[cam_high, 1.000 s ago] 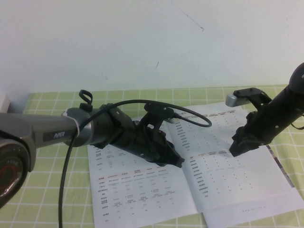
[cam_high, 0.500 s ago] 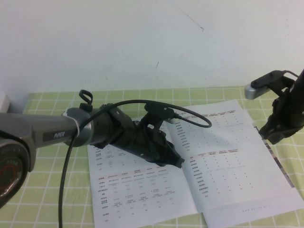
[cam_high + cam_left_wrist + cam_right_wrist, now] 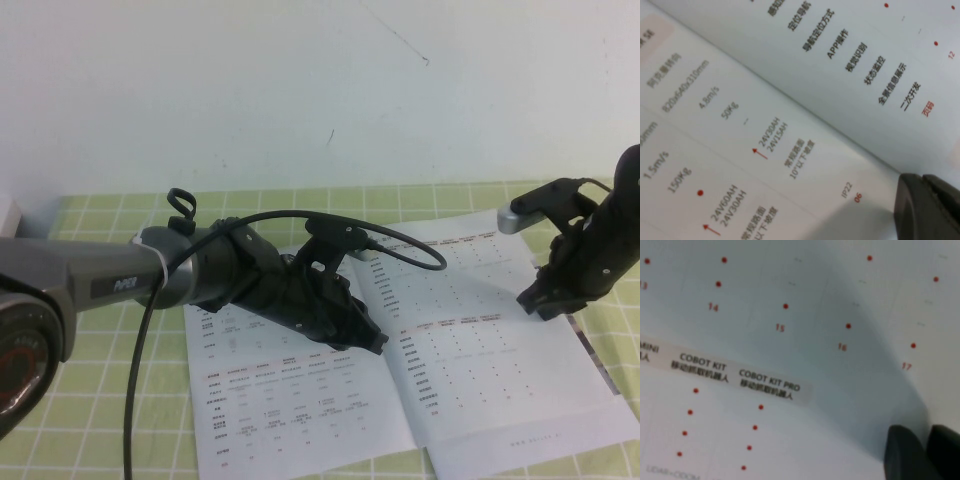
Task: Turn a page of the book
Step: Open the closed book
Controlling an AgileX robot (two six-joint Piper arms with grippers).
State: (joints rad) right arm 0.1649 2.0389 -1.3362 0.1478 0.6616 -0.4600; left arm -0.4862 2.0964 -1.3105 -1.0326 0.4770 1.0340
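The book point(image 3: 300, 400) lies open and flat on the green checked cloth, its white pages printed with small tables. The right-hand page point(image 3: 480, 340) lies flat; it also shows in the right wrist view point(image 3: 765, 340) with red dots and numbers. My left gripper point(image 3: 378, 343) is shut, its tip down on the book at the centre fold; in the left wrist view point(image 3: 927, 205) it rests on the left page beside the fold. My right gripper point(image 3: 532, 300) is just above the right page near its outer edge, fingers slightly apart and empty, also in the right wrist view point(image 3: 926, 452).
The green checked tablecloth point(image 3: 100, 400) covers the table around the book. A white wall point(image 3: 300, 90) stands close behind. The left arm's black cable point(image 3: 140, 360) loops down over the cloth at the left.
My right gripper swung from the middle of the right page out to its outer edge, then came back slightly left and lower. The left arm and the book have not moved.
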